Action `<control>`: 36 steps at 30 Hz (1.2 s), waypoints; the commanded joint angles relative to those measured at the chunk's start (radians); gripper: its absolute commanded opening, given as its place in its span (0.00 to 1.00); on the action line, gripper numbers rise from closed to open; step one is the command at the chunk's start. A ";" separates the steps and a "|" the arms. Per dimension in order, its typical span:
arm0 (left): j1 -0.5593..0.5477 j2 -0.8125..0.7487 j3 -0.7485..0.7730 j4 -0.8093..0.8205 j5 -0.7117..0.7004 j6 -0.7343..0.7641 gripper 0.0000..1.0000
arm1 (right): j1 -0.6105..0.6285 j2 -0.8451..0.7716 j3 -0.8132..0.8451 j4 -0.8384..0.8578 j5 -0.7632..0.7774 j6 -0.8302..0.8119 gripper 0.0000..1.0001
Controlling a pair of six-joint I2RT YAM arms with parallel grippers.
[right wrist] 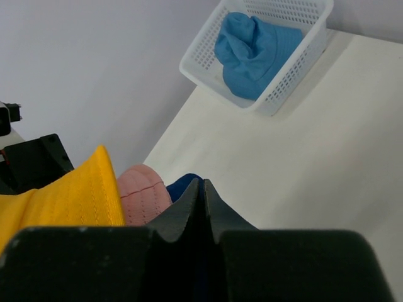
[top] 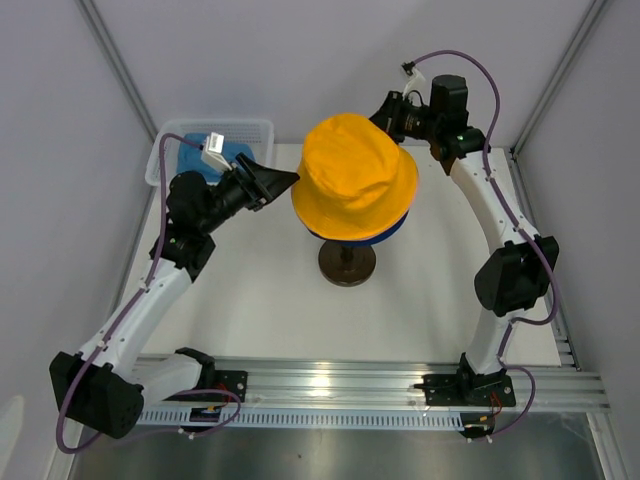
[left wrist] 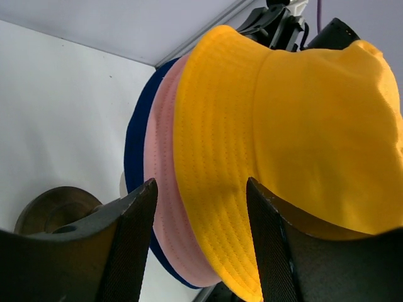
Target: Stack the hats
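1. Far left corner of the worktop [top: 260, 300]: a white mesh basket [top: 262, 127] holds the light blue hat [top: 198, 160], crumpled and not yet stacked.
2. The left pincer [top: 275, 183] stands just right of the basket. Its jaws are spread wide, with the brim of the yellow-orange hat [top: 355, 175] between them, and I cannot tell whether either jaw touches it.
3. Mid-worktop, towards the far edge: the yellow-orange hat sits on top, the pink hat [left wrist: 162, 189] under it and the dark blue hat [left wrist: 135, 145] lowest, all above a dark stand [top: 347, 265].
4. The right pincer [right wrist: 201, 189] is at the stack's far right side. Its jaws are pressed together and nothing shows between them.
5. Judged step: three hats are stacked and one is left. The next move seems to call for the left arm to swing to the basket, grip the light blue hat and carry it over the stack.
6. No brand, label or writing is readable.
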 commanded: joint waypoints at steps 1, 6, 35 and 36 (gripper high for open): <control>0.007 -0.036 0.050 0.026 0.058 0.004 0.60 | 0.020 -0.002 -0.004 -0.072 -0.015 -0.074 0.10; 0.007 -0.053 0.032 0.013 0.048 -0.014 0.59 | -0.012 -0.034 0.008 -0.093 0.048 -0.092 0.36; 0.005 0.004 -0.056 0.142 0.084 -0.215 0.56 | -0.258 -0.743 -0.628 0.092 0.146 0.233 0.88; 0.003 0.002 -0.060 0.161 0.096 -0.221 0.56 | -0.258 -0.751 -0.642 0.103 0.141 0.247 0.87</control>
